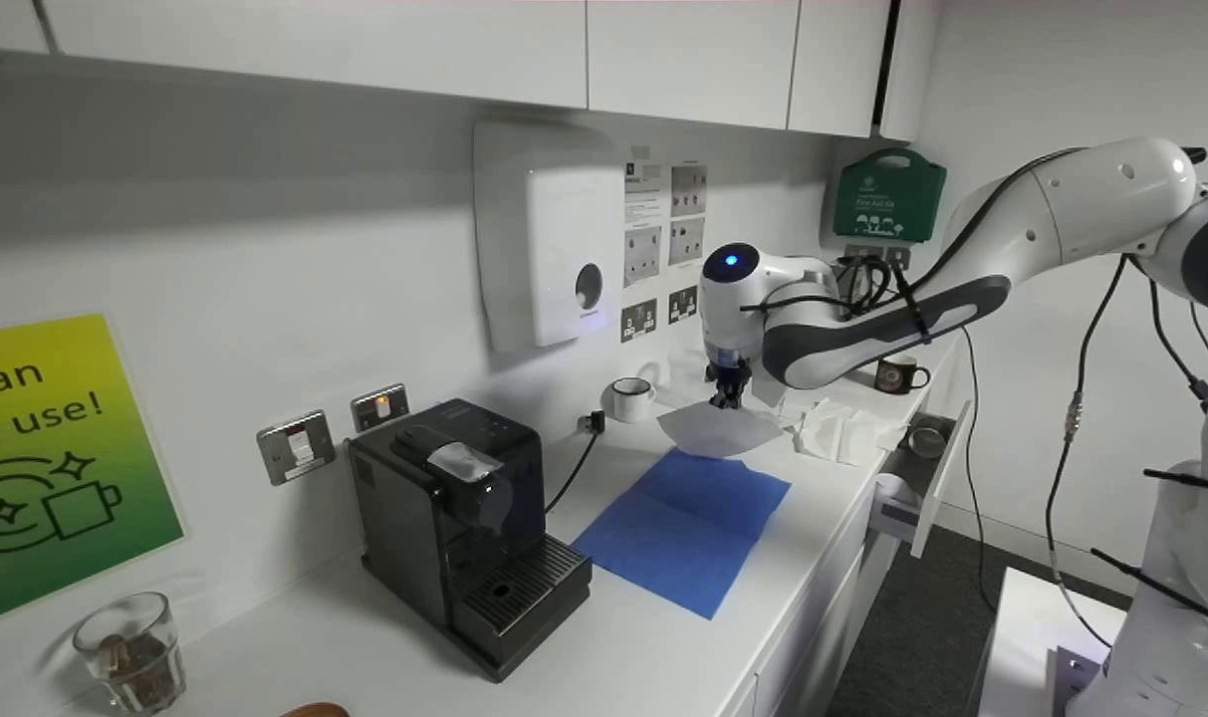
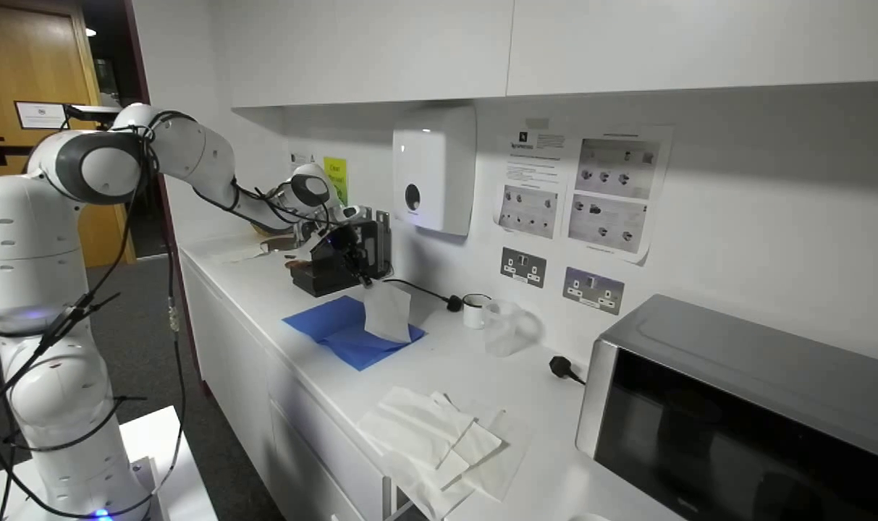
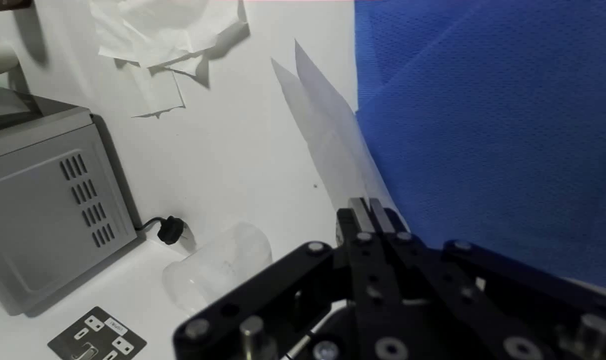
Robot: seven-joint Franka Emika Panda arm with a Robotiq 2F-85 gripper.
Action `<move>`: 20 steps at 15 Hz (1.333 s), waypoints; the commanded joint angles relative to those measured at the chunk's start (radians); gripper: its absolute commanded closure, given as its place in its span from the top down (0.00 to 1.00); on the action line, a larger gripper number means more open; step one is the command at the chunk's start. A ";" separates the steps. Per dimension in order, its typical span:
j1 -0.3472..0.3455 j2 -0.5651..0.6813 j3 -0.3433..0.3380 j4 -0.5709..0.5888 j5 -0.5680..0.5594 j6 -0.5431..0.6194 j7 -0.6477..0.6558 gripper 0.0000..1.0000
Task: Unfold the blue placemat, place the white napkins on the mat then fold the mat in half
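Note:
The blue placemat (image 1: 683, 538) lies spread on the counter, with a crease across it and a slightly raised, rumpled far part. In the wrist view the blue placemat (image 3: 492, 130) fills the right side. My gripper (image 3: 366, 202) is shut on one of the white napkins (image 3: 327, 130), which hangs down bent from the fingertips. An exterior view has this held napkin (image 2: 388, 311) at the end of the mat, below my gripper (image 2: 366, 281). Whether its lower edge touches the mat, I cannot tell. More white napkins (image 2: 424, 427) lie loosely piled farther along the counter.
A black coffee machine (image 1: 464, 528) stands beside the mat. A white mug (image 1: 631, 398) and a clear plastic container (image 2: 502, 329) are near the wall, with a microwave (image 2: 735, 405) farther along. Below the napkin pile a drawer (image 1: 922, 488) stands pulled out. A dispenser (image 1: 554, 229) hangs above.

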 commanded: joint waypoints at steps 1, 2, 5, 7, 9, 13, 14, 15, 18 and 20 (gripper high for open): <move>0.017 0.028 0.007 0.035 0.032 -0.017 0.006 0.00; 0.020 0.030 0.008 0.035 0.041 -0.019 -0.003 0.00; 0.030 0.034 0.009 0.034 0.065 -0.025 -0.015 0.00; 0.034 0.038 0.010 0.031 0.082 -0.030 -0.025 0.00; 0.037 0.044 0.011 0.027 0.091 -0.037 -0.040 0.00; 0.047 0.068 0.012 0.024 0.094 -0.070 -0.084 0.00; 0.050 0.076 0.013 0.024 0.100 -0.076 -0.101 0.00; 0.053 0.086 0.014 0.022 0.102 -0.080 -0.112 0.00; 0.064 0.113 0.015 0.025 0.108 -0.094 -0.135 0.00; 0.070 0.126 0.015 0.027 0.117 -0.099 -0.147 0.00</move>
